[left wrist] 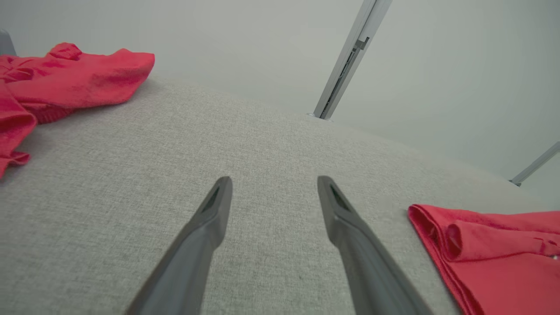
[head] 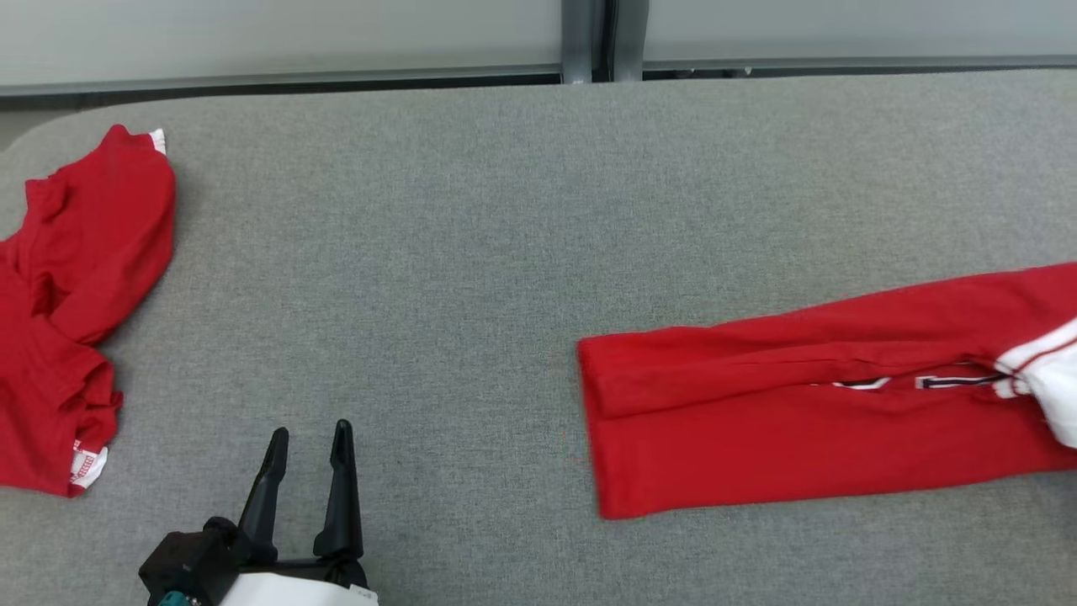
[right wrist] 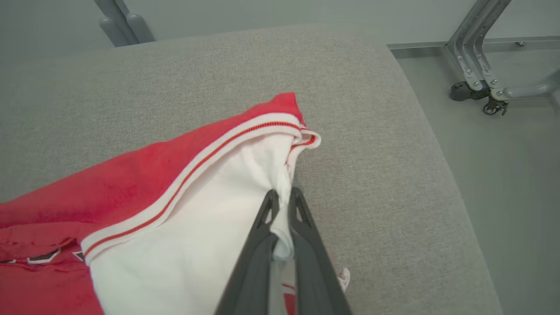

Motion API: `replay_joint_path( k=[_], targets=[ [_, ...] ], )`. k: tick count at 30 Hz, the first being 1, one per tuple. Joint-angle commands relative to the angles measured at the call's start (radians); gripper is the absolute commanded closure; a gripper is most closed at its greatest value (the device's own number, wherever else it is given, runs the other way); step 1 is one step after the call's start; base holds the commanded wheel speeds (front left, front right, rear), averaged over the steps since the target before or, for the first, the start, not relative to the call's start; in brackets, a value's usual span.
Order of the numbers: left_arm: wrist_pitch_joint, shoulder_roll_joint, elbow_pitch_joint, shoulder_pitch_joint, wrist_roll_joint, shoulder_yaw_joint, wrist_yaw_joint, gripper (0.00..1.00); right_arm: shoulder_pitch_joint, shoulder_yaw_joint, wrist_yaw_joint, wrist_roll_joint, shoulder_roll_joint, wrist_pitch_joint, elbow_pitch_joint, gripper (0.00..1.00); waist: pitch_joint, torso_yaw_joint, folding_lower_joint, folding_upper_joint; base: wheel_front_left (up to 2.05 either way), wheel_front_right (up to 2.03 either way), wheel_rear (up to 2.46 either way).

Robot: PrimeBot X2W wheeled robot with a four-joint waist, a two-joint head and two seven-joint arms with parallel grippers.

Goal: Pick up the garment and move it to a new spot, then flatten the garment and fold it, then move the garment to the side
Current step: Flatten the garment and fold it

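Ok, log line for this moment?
left gripper jaws open, over table | right gripper jaws shut on folded garment | crumpled garment far left

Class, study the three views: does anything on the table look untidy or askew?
Yes: the crumpled red garment at the table's left end lies bunched up; the folded garment at right lies flat, its white end pinched by the right gripper.
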State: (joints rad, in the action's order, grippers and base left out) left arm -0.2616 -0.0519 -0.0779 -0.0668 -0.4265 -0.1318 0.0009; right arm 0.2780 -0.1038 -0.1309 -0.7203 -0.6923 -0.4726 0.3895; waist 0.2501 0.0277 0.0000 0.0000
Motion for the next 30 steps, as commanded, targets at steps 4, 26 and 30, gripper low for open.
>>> replay_joint_path(
  k=[4,26,30],
  targets=[
    [-0.004,-0.001,-0.001,-0.038,-0.028,0.003,0.002,0.00,-0.051,-0.047,0.000,-0.048,-0.089,-0.079,-0.107,1.00,-0.059,0.004,0.0000,0.0000,0.00,0.00,0.00],
    [-0.005,0.000,-0.056,0.005,-0.056,-0.115,0.039,0.00,-0.001,0.441,0.000,0.085,0.458,0.051,-0.250,1.00,-0.070,0.023,0.0000,0.0000,0.00,0.00,0.00],
    [-0.005,-0.001,-0.057,-0.010,-0.056,-0.109,0.042,0.00,0.003,0.458,0.000,0.088,0.510,0.110,-0.193,1.00,-0.075,0.023,0.0000,0.0000,0.00,0.00,0.00]
  ],
)
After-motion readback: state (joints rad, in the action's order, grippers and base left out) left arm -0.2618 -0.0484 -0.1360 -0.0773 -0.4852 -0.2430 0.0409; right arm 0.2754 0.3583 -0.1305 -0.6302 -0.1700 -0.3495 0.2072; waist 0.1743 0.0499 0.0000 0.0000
